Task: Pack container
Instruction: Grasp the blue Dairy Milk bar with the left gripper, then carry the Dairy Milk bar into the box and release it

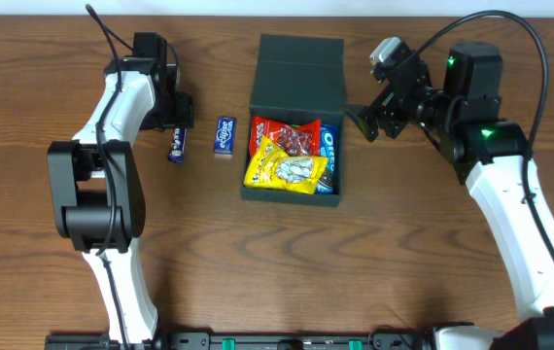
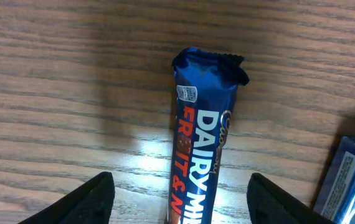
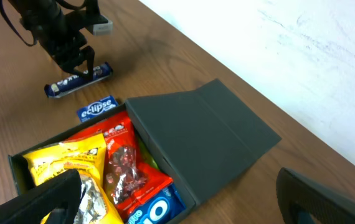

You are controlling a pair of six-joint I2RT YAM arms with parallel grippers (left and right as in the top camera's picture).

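The dark container stands at the table's middle with its lid folded back. It holds a yellow packet, a red packet and a blue Oreo packet. My left gripper is open and hangs right over a blue Dairy Milk bar, with a finger on each side of the bar. My right gripper is open and empty beside the container's right wall. The container also shows in the right wrist view.
A small blue Eclipse box lies between the chocolate bar and the container; it also shows in the left wrist view and the right wrist view. A white wall runs behind the table's far edge.
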